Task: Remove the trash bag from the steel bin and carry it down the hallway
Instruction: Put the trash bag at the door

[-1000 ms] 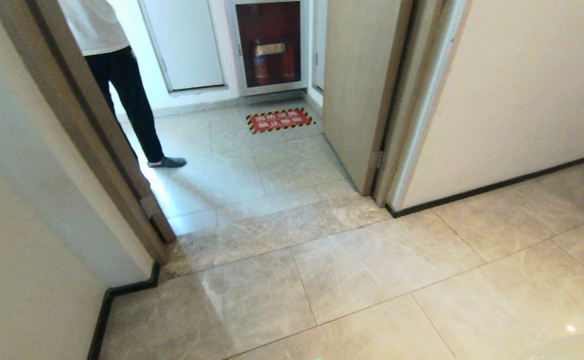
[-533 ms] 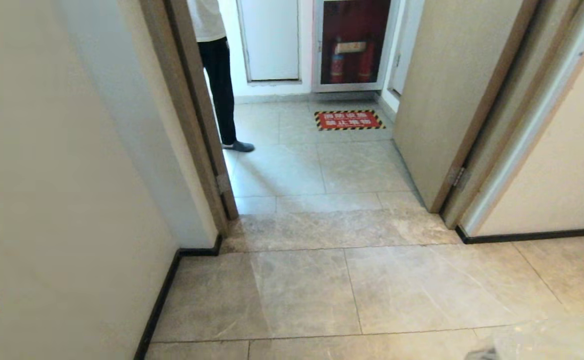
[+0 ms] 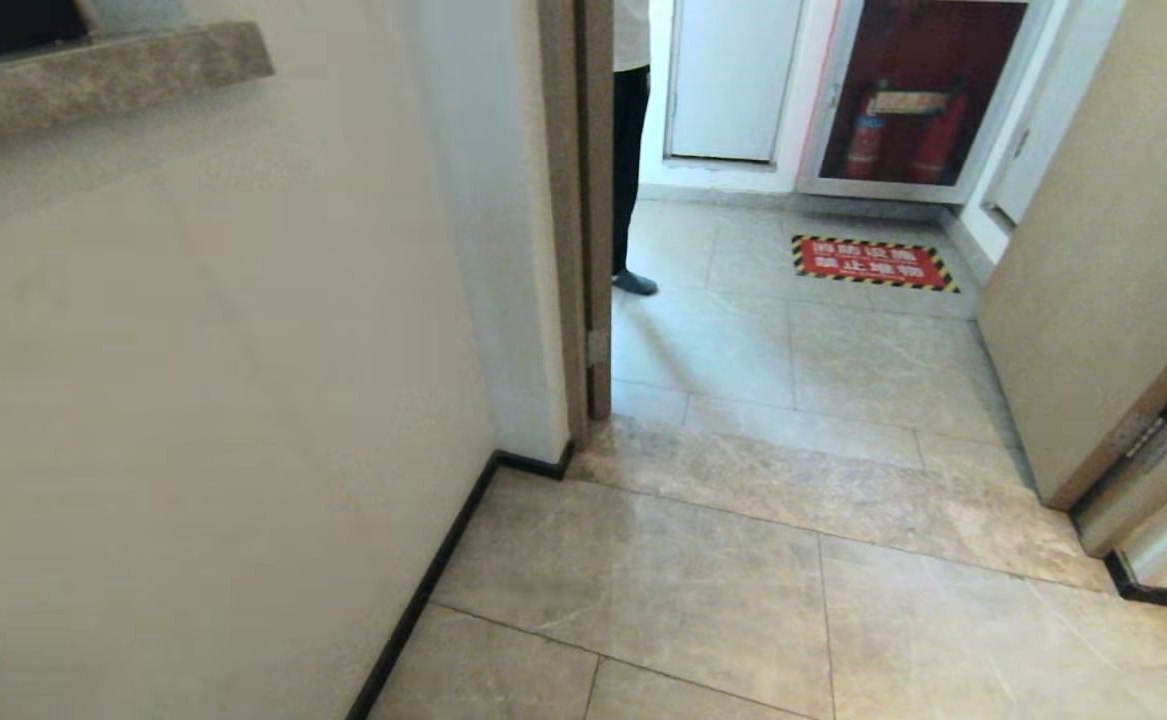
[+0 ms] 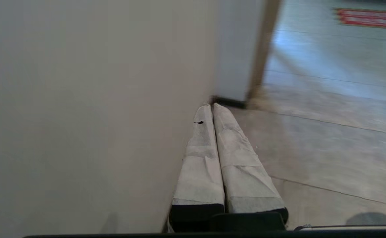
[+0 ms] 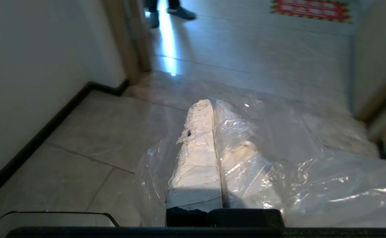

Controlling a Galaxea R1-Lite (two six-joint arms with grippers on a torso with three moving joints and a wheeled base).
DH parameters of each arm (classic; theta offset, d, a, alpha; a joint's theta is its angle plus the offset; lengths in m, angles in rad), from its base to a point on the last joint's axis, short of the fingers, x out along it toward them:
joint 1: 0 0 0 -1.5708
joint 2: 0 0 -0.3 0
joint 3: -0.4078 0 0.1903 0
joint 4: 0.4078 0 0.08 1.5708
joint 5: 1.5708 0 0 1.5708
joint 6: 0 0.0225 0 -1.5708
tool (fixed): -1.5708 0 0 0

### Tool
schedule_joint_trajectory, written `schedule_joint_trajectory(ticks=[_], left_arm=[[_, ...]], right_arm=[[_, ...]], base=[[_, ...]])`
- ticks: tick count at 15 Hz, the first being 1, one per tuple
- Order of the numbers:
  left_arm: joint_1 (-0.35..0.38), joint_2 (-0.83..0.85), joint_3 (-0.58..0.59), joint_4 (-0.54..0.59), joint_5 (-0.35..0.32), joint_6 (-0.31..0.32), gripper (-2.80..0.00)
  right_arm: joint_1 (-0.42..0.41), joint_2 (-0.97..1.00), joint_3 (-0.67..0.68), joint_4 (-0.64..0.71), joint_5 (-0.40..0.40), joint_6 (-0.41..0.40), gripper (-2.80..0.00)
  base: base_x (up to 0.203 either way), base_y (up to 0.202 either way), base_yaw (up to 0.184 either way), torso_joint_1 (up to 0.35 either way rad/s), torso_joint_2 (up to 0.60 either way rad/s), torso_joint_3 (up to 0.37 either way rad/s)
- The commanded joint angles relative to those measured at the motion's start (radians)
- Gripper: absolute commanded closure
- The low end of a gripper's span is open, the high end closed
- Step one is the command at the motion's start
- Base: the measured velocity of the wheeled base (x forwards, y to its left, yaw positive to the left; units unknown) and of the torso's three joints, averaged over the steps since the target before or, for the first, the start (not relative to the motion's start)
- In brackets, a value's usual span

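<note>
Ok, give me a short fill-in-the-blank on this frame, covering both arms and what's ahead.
1. The right gripper is shut on the trash ____.
2. The left gripper holds ____, jaws together.
3. The floor sign ahead is ____ with a striped border.
4. A ____ stands beyond the door frame.

Missing: bag; nothing; red; person

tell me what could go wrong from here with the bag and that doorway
The right gripper holds the trash bag by thin film alone; the plastic could tear or slip out.

The wall is close on the robot's left, beside the shut, empty left gripper; the robot could scrape it.

A person stands just past the door frame, mostly hidden; driving through could bring the robot into them.
</note>
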Motion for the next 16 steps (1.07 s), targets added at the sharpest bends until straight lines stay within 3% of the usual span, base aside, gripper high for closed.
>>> schedule_joint_trajectory(ticks=[1,16], left_arm=[[0.000,0.000,0.012,0.000,0.001,0.000,0.00],[0.000,0.000,0.012,0.000,0.001,0.000,0.00]], right_arm=[[0.000,0.001,0.000,0.000,0.000,-0.001,0.00],[0.001,0.001,0.000,0.000,0.000,-0.001,0.00]], base=[[0.003,-0.007,0.171,0.001,0.01,0.002],[0.001,-0.008,0.173,0.001,0.00,0.002]])
